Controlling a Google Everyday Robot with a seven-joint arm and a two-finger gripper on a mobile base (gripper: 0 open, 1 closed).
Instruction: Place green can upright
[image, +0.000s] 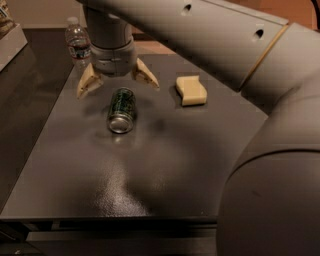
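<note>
The green can lies on its side on the dark table, its silver end facing me. My gripper hangs just behind and above the can's far end. Its two pale fingers are spread wide open, one on each side, and hold nothing. The can is free on the table.
A clear plastic water bottle stands at the table's back left, close to the left finger. A pale yellow sponge lies to the right of the can. My large arm fills the right side of the view.
</note>
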